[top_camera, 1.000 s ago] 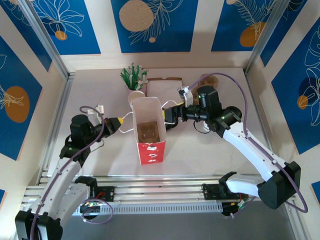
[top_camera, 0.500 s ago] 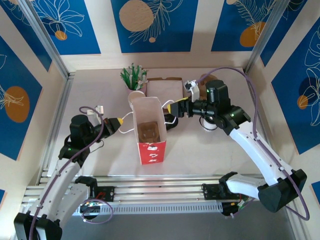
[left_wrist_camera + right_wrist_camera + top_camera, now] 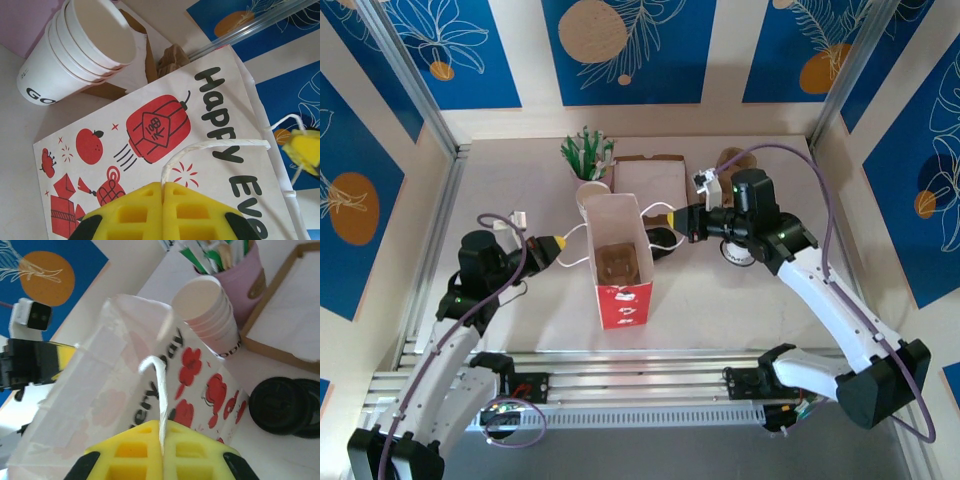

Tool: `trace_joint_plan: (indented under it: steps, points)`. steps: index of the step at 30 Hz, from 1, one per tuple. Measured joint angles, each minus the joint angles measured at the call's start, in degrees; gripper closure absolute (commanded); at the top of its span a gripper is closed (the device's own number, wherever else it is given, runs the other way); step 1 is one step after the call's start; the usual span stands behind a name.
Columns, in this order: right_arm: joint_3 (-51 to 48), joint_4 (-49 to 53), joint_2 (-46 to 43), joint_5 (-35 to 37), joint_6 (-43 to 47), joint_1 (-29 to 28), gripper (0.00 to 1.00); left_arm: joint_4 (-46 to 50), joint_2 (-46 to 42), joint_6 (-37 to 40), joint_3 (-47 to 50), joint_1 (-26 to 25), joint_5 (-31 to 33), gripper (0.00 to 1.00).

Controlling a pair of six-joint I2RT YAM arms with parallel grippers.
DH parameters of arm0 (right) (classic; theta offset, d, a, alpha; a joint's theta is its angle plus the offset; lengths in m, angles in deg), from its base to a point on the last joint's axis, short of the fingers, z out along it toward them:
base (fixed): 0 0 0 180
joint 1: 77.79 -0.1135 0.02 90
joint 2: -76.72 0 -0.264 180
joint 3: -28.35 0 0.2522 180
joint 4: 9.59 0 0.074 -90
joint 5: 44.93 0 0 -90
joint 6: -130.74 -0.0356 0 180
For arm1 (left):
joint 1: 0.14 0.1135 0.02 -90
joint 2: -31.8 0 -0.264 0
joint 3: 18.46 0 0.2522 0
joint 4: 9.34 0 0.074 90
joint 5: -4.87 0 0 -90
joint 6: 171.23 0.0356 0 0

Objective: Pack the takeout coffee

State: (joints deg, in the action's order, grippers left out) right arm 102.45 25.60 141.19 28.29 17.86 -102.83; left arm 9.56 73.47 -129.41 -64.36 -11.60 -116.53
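Observation:
The red-and-white paper bag (image 3: 620, 295) stands open mid-table, with a brown moulded carrier (image 3: 617, 262) down inside it. My left gripper (image 3: 558, 243) is shut on the bag's left twisted-paper handle (image 3: 210, 147); its yellow fingers (image 3: 190, 215) are pressed together on the cord. My right gripper (image 3: 670, 220) is shut on the right handle (image 3: 159, 385), which runs up from between its fingertips (image 3: 162, 427). The two grippers hold the handles apart on opposite sides of the bag. A lidded takeout coffee cup is hidden or out of view.
A stack of lidless white cups (image 3: 592, 190) leans just behind the bag, beside a pink cup of stirrers (image 3: 585, 155). A shallow cardboard tray (image 3: 650, 178) lies at the back. Black lids (image 3: 280, 405) lie right of the bag. More brown carriers (image 3: 732, 160) sit at the back right.
My right gripper has just closed on the bag's right handle. The left arm and the bag have stayed put.

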Motion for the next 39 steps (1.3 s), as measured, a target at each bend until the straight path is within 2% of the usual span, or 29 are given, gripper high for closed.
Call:
trace_joint_plan:
  steps: [8,19,28,34,39]
  points:
    - [-8.22,-7.87,0.76,-0.17,-3.89,0.52,1.00,-0.87,-0.39,-0.92,2.54,-0.20,0.00,1.00]
    - [-12.00,-15.10,5.68,-0.22,-6.12,-0.98,1.00,-4.15,-0.63,-1.81,6.27,-0.83,0.02,1.00]
    - [-12.90,-20.61,7.82,-0.15,-6.64,-4.35,1.00,-6.43,-0.20,-2.56,6.49,-1.60,0.44,1.00]
    - [-14.05,-21.27,9.77,0.90,-6.69,-5.40,1.00,-6.47,-0.33,-2.58,7.76,-1.84,0.61,1.00]
    - [-14.08,-21.14,9.97,2.36,-6.34,-5.27,0.84,-6.49,-0.37,-2.58,8.22,-1.86,0.61,1.00]
